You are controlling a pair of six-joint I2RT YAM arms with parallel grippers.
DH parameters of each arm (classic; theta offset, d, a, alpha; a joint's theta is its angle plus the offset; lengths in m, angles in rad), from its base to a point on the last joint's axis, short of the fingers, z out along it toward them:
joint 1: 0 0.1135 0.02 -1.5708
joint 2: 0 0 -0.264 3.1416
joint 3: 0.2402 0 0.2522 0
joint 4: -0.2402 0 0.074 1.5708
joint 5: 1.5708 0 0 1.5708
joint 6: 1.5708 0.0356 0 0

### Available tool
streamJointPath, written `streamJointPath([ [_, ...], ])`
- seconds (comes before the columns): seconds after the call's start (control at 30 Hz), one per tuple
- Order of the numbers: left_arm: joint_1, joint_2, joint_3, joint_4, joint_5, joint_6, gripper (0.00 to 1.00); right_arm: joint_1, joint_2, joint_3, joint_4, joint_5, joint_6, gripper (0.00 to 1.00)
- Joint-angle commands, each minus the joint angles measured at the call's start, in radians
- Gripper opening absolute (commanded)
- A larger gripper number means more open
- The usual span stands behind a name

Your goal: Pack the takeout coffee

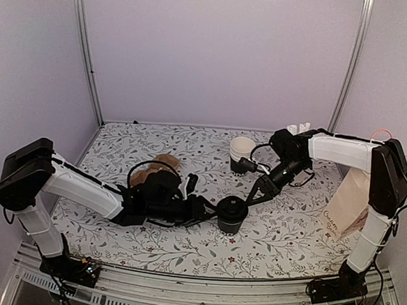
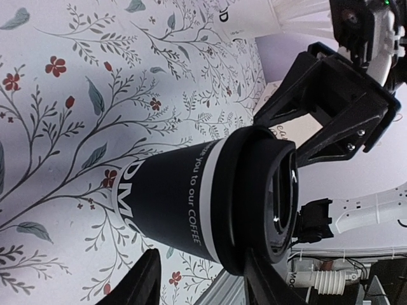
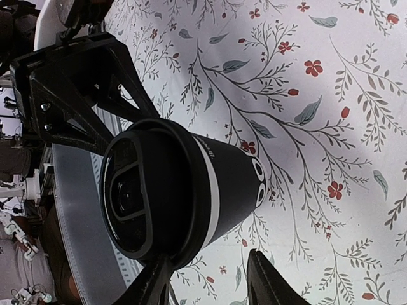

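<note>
The takeout coffee (image 1: 232,216) stands upright on the desk (image 1: 292,235), near the middle and towards the near edge, with its black lid on. You have both arms at it at once. The left gripper (image 1: 210,210) reaches in from the left and the right gripper (image 1: 253,196) from the far right. Each pair of jaws stands about half apart at its own side of the cup's lid. Neither wrist view shows whether the pads press on it or are only close to it.

The main danger is the crowding. Two sets of jaws share one small cup, so they could knock each other or squeeze it from crossed directions. That could buckle the paper wall or pop the lid.

If only one side bites, the cup could tip and spill.

The paper bag (image 1: 350,204) at the right is probably where the cup goes. Lifting before one arm lets go would drag the cup between them.
</note>
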Motion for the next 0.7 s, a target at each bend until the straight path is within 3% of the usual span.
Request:
streamJointPath([
  [0.0,-0.007,0.046,-0.021,0.019,0.041,-0.023,0.46,0.005,0.047,0.016,0.005,-0.014,0.004,0.43],
  [0.3,-0.005,0.152,-0.063,0.032,0.086,-0.073,0.43,0.005,0.146,-0.065,0.045,0.053,0.021,0.41],
  [0.5,-0.004,0.247,-0.117,0.116,0.125,-0.175,0.37,0.015,0.198,-0.128,0.091,0.224,0.065,0.32],
  [0.67,0.001,0.255,-0.136,0.063,0.095,-0.209,0.35,0.039,0.231,-0.14,0.096,0.282,0.071,0.27],
])
